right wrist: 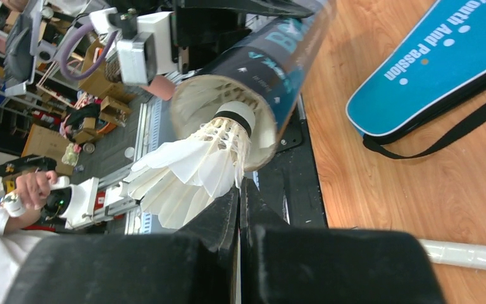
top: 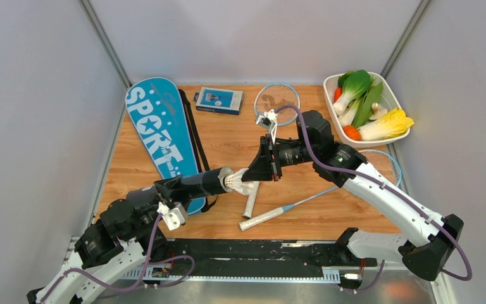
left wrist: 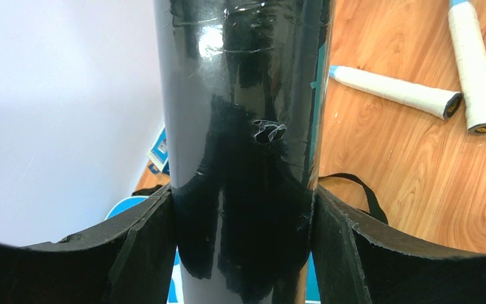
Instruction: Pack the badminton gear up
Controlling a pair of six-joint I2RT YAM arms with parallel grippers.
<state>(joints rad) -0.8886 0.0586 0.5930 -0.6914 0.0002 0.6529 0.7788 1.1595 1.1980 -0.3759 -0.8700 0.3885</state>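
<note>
On the wooden desk [top: 228,136], the blue "SPORT" racket cover [top: 157,130] is lying flat beneath and beyond the left jaws. The left jaws are clamping the long black tube [left wrist: 243,158] from both sides, holding it above the desk with its open mouth pointing at the right jaws. Two light-blue-framed rackets [top: 277,101] are lying under and beyond the right jaws, their white handles just below them. The right jaws are pressing together on the feather skirt of a white shuttlecock [right wrist: 190,171], whose cork end is sitting inside the tube's mouth.

A shuttlecock [top: 238,182] sits in the tube's [top: 193,185] mouth, racket cover [top: 158,134] behind-left, tray [top: 390,95] far right.
</note>
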